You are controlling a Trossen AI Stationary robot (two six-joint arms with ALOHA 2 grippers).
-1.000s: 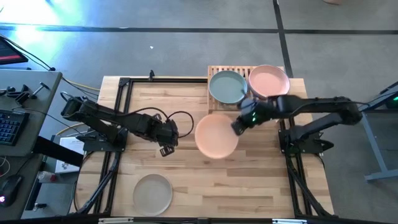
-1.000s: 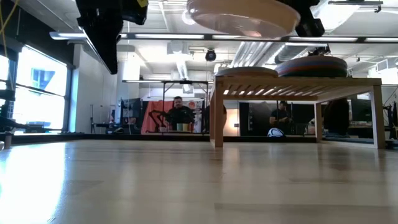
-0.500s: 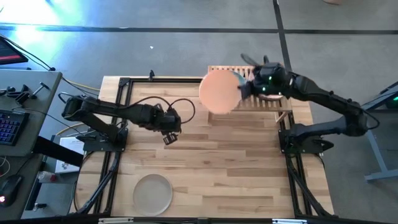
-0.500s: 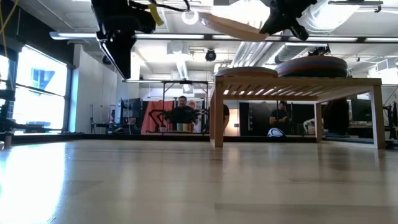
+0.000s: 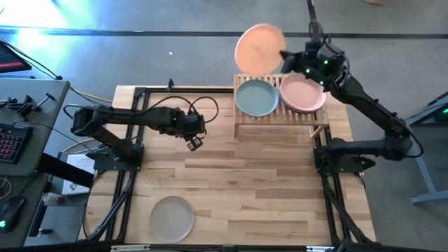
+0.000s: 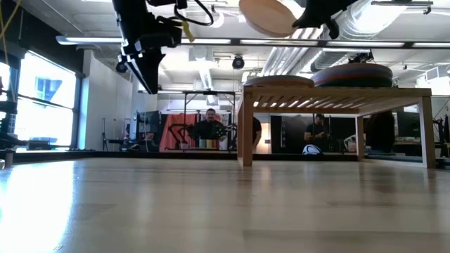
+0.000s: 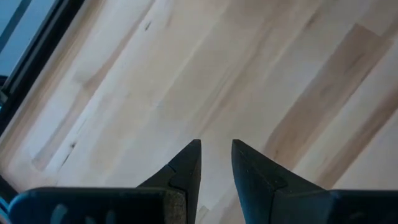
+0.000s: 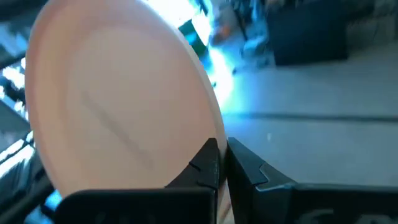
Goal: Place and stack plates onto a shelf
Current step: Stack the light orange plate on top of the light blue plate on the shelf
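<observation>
Near edge: a matte beige-grey plate (image 5: 172, 218) lies flat on the wood table (image 5: 231, 189), and mid-table the left gripper (image 5: 194, 143) hovers w/ fingers slightly parted, nothing in them. Farther back the slatted shelf (image 5: 280, 119) carries a grey-blue plate (image 5: 255, 97) and a pink plate (image 5: 304, 93) atop stacks. Beyond it, up high, the right gripper (image 5: 285, 57) is clamped on the peach plate (image 5: 258, 48) at its rim; looks stiff, light, prob. breakable and slick, so an edge pinch seems best.

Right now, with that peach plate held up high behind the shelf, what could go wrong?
The right gripper pinches only the rim of the peach plate, which hangs tilted beyond the table edge; a slip would likely drop it to the floor. Coming back down, it might knock the grey-blue plate or the pink plate stack on the shelf.
</observation>
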